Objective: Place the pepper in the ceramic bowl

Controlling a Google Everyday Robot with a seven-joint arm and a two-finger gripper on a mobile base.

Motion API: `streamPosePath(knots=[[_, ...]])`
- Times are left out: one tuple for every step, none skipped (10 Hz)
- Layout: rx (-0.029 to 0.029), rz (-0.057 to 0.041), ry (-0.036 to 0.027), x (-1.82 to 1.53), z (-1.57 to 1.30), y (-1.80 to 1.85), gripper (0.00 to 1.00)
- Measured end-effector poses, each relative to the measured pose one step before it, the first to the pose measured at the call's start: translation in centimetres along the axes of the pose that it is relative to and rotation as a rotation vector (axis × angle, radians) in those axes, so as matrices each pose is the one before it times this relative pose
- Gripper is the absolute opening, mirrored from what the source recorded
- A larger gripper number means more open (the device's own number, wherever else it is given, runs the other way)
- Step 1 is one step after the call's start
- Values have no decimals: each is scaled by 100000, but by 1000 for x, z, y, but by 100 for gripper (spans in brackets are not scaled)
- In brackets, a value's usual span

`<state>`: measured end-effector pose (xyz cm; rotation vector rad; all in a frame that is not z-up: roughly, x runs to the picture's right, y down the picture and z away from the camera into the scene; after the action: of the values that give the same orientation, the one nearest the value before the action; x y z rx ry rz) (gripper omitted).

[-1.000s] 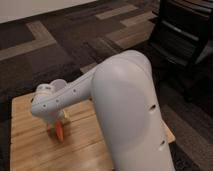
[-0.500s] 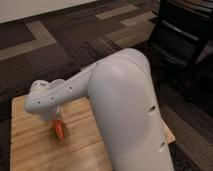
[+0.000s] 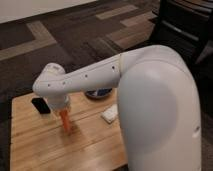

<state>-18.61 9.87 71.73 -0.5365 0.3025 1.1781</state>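
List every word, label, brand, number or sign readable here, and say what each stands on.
None: no text, label, number or sign can be read.
The white arm, the black phone, the white block, the ceramic bowl and the wooden table show no markings.
The gripper, directly above the pepper near the phone, shows none either.

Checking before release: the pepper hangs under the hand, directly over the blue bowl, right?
Not over the blue bowl, which sits apart, partly behind the arm. The camera view shows the pepper under the hand over bare wooden table near the black phone.
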Motion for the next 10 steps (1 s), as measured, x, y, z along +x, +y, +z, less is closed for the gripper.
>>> streamPosePath(knots=[[1194, 939, -293, -282, -580, -1027, 0], [-555, -279, 171, 43, 15, 390, 0], [67, 383, 55, 22, 1, -213, 0], [66, -140, -39, -11, 9, 34, 0], [43, -237, 73, 16, 62, 95, 0], [117, 97, -82, 0, -8, -115, 0], [731, 2403, -1099, -257, -335, -1368, 0], [1335, 3323, -1393, -453, -340, -2147, 0], [392, 1946, -1299, -585, -169, -1435, 0], [445, 2050, -1777, -1005, -17, -2141, 0]])
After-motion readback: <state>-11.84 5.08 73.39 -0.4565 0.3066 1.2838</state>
